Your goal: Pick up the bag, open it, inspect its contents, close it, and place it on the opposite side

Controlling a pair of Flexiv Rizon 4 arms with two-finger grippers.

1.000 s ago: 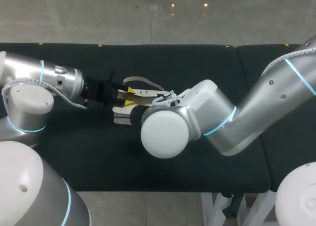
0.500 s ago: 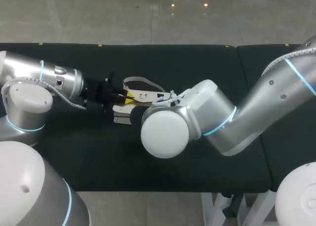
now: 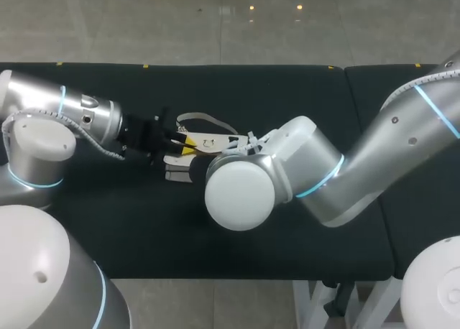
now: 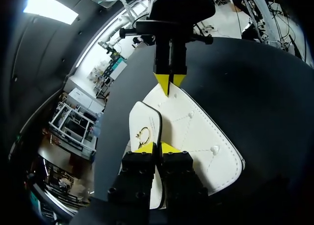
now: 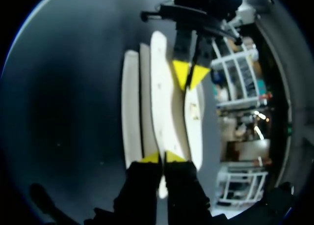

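The head view places the white bag (image 3: 210, 137) near the middle of the dark padded counter (image 3: 287, 92), with its strap (image 3: 208, 116) looping out behind it. There, the right arm's rounded elbow (image 3: 241, 192) covers the bag's right end and most of the right end effector (image 4: 169, 83). That one shows clearly only in the wrist views, at the far tip of the bag, its yellow tips pressed together on the edge. The left end effector (image 3: 188, 144) pinches the opposite end, tips almost touching with a thin layer between them.

Only the left wrist view shows the bag's face clearly. It is smooth and leather-like, quilted by stitched lines with small round studs (image 4: 214, 149), and a rounded flap (image 4: 144, 119) bears a gold clasp (image 4: 143, 133). The right wrist view shows the bag edge-on as several parallel white panels; which panel each end effector grips is hard to tell.
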